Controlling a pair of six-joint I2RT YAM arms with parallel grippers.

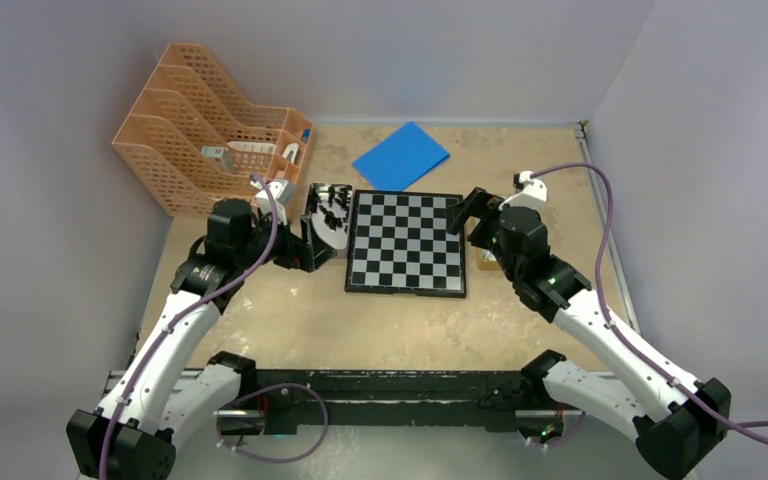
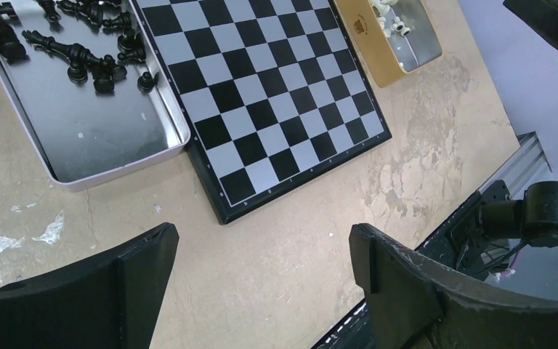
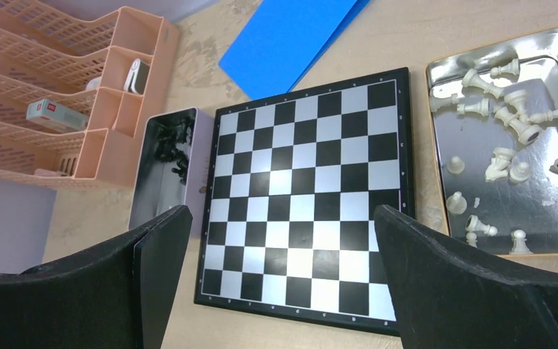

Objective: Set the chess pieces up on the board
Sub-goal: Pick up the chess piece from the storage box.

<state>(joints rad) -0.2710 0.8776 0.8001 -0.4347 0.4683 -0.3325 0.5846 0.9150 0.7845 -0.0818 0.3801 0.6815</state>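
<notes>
The board (image 1: 405, 243) lies flat in the middle of the table with no pieces on its squares. Black chess pieces (image 2: 87, 54) lie in a silver tin (image 2: 87, 138) at the board's left edge. Cream-white chess pieces (image 3: 512, 123) lie in a gold-rimmed tin (image 3: 494, 189) at its right edge. My left gripper (image 1: 308, 245) is open and empty beside the silver tin; in the left wrist view it (image 2: 261, 243) hangs above bare table near the board's corner. My right gripper (image 1: 463, 215) is open and empty at the board's right edge, and in the right wrist view it (image 3: 282, 222) is above the board (image 3: 305, 189).
An orange file rack (image 1: 210, 130) with small items stands at the back left, close to the silver tin. A plain blue sheet (image 1: 400, 155) lies behind the board. The gold tin (image 1: 485, 263) is mostly hidden under my right arm. Grey walls enclose three sides.
</notes>
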